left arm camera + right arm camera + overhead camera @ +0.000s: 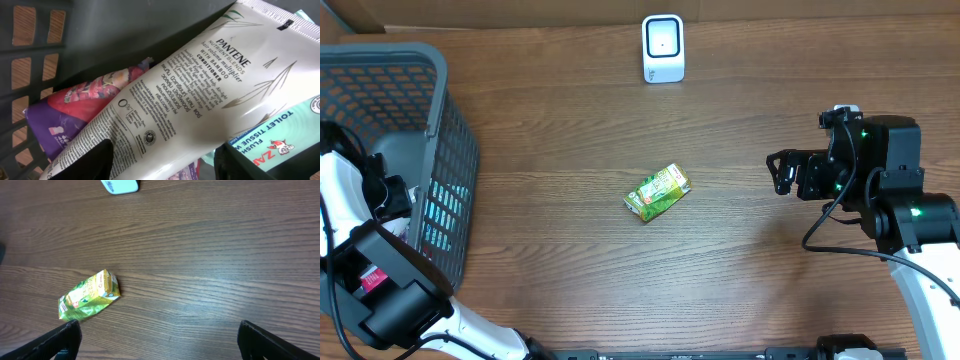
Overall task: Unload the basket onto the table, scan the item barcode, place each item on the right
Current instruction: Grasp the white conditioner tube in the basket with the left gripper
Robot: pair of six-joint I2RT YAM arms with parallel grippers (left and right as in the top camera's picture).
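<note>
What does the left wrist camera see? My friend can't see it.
A white Pantene conditioner tube lies slanted inside a dark grey plastic basket, over a pink and purple flowery packet and beside a teal toilet tissue pack. The hand straddles it.

The white tube point(200, 95) in the left wrist view reads "PANTENE", "NUTRIENT BLENDS", "hair volume multiplier", "WITH BAMBOO", "CONDITIONER" and a round "0%" sign, its finer print too small to read, while the teal pack point(280, 145) shows "TOILET TISSUE" and "FLUSH".
</note>
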